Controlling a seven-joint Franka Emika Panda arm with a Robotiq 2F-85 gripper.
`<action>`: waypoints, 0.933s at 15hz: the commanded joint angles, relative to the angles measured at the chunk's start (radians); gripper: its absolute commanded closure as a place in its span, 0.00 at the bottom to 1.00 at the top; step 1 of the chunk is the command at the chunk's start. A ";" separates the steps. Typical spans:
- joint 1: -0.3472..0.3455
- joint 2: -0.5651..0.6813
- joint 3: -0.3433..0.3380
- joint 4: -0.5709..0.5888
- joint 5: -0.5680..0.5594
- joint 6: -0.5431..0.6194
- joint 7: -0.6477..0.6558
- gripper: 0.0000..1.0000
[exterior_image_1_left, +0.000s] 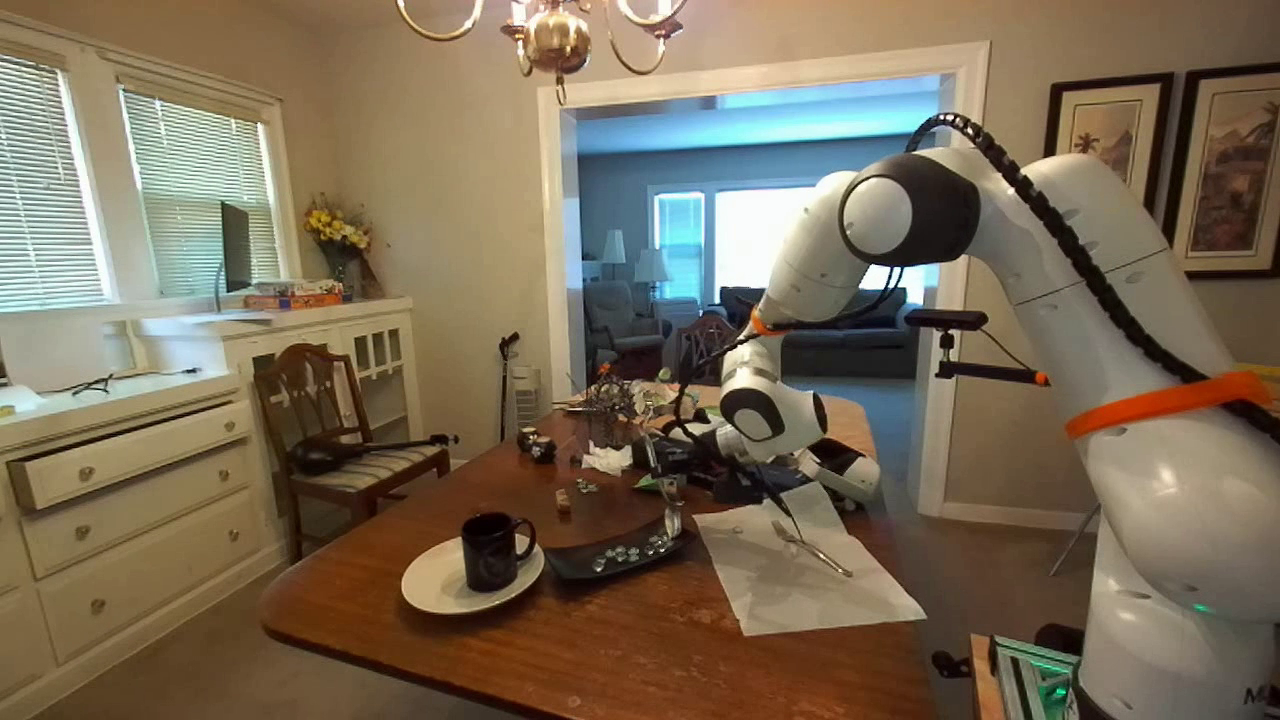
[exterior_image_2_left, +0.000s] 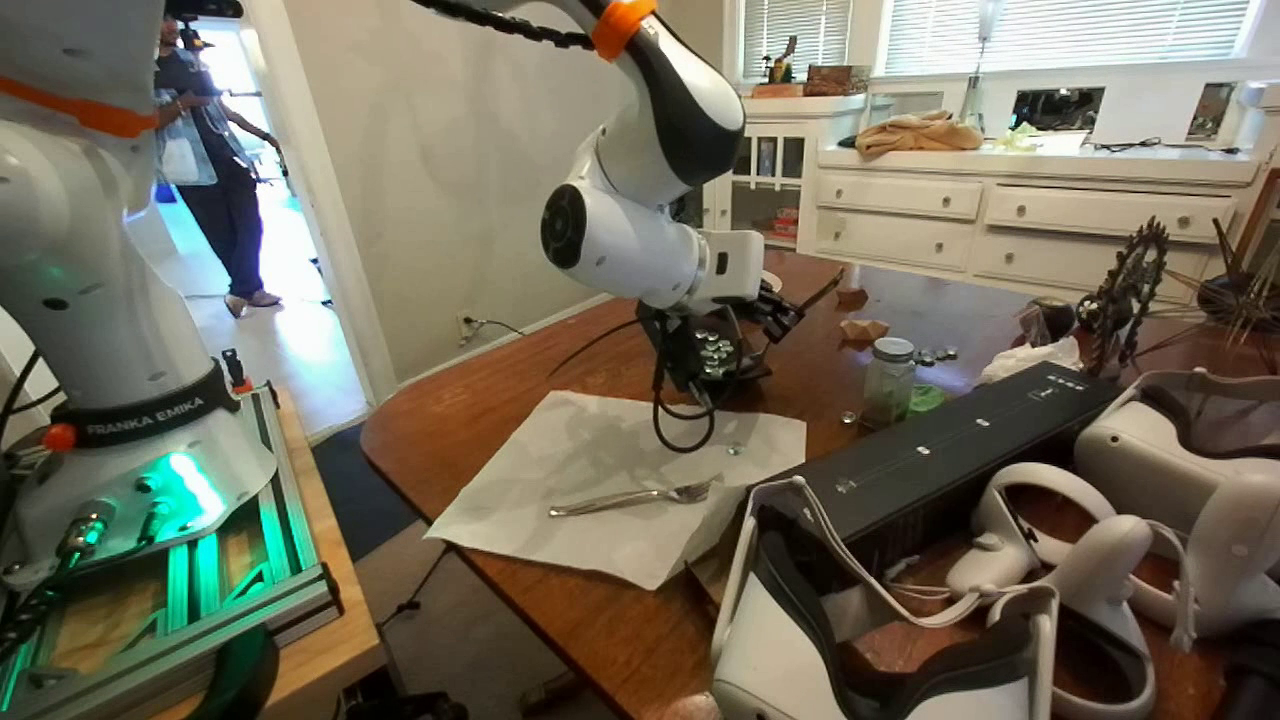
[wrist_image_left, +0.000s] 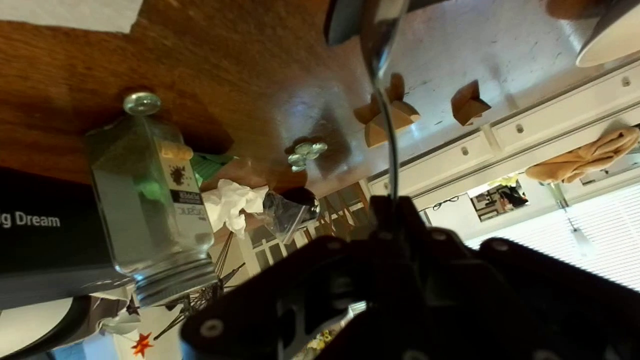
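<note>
Gripper (wrist_image_left: 395, 205) is clamped on a spoon (wrist_image_left: 377, 45) by the handle, jaws tight either side of it. Landmark: black dish (exterior_image_1_left: 568, 561). Spoon is close to the dish. Its bowl end runs off the top of the wrist view, so can't tell whether it touches the dish or carries anything.

Status, my read: spoon grasp looks done. Several clear glass gems (exterior_image_2_left: 714, 357) are in the dish. Not done: spoon isn't set down. Can't call progress any finer from these views.

Outside the dish: a single gem (exterior_image_2_left: 735, 450) on the white sheet (exterior_image_2_left: 520, 470) just beside the dish; another gem (wrist_image_left: 142, 103) right by the glass jar (exterior_image_2_left: 887, 388), which stands apart from the dish; a gem cluster (wrist_image_left: 306, 150) farther off from the dish. Fork (exterior_image_2_left: 610, 501) lies on the sheet, clear of the dish, not gripped.

Opposite end of the dish from the sheet: white plate (exterior_image_1_left: 430, 585) just beside it, black mug (exterior_image_1_left: 490, 555) upright on the plate. Folded brown pieces (wrist_image_left: 470, 104) sit apart from the dish, cluster side. Black box (exterior_image_2_left: 950, 450): well apart from the dish, jar side.
</note>
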 joint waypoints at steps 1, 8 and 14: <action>0.020 0.031 -0.021 -0.010 0.071 -0.080 -0.046 0.99; -0.017 0.090 -0.009 0.003 -0.005 -0.308 0.017 0.99; -0.048 0.127 -0.007 0.032 -0.219 -0.481 0.196 0.99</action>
